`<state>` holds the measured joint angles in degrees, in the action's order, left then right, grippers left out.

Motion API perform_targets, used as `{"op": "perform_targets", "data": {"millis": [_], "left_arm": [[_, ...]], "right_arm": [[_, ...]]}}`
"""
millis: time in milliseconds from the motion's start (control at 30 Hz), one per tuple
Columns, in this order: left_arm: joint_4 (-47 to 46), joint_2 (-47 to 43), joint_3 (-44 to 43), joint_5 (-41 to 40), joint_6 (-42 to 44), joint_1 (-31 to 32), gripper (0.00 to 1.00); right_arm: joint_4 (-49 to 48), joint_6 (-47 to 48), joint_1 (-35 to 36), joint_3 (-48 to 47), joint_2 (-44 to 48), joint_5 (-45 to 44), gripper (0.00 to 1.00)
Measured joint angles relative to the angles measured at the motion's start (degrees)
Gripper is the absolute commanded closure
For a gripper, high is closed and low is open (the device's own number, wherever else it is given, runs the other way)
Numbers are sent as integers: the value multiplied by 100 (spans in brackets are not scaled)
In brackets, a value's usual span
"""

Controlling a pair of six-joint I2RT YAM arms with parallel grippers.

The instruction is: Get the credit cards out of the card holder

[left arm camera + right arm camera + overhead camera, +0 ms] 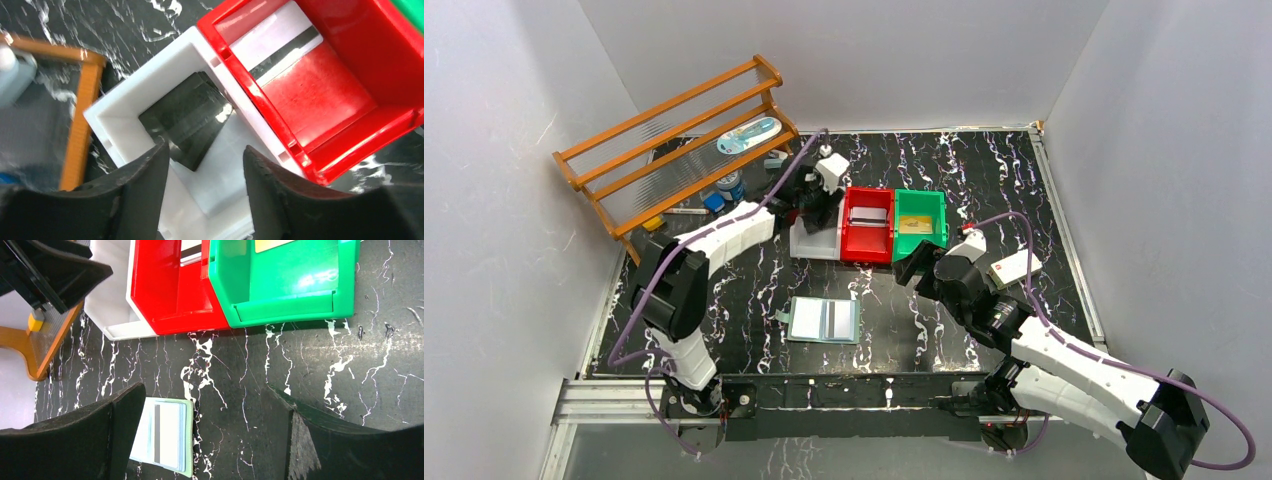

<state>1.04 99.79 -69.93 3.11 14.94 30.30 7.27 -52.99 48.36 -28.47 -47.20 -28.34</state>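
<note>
Cards of this sort are thin, stiff and slick, so I'd pinch one by an exposed short edge. My left gripper [205,150] hangs half open and empty over the white bin [130,100], where a dark card [192,120] leans. My right gripper [206,390] is wide open and empty to the right of the card holder [824,320], which lies spread by the near edge of the surface [884,340].

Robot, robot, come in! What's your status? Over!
Left gripper open over white bin; right gripper open, hovering near card holder. Dark card lying in that bin. Holder spread flat, cards in it. Over.
</note>
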Motion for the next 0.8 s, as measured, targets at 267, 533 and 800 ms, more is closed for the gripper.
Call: {"op": "perform_targets", "data": {"millis": [267, 533, 800], "left_arm": [[1209, 789, -1340, 608, -1801, -542, 93], [1803, 1088, -1338, 1034, -2623, -608, 97], [2330, 1532, -1499, 699, -2752, -468, 100]], "right_arm": [[79, -107, -4, -4, 31, 2, 7], [184, -177, -4, -4, 195, 0, 7], [184, -236, -4, -4, 205, 0, 7]]}}
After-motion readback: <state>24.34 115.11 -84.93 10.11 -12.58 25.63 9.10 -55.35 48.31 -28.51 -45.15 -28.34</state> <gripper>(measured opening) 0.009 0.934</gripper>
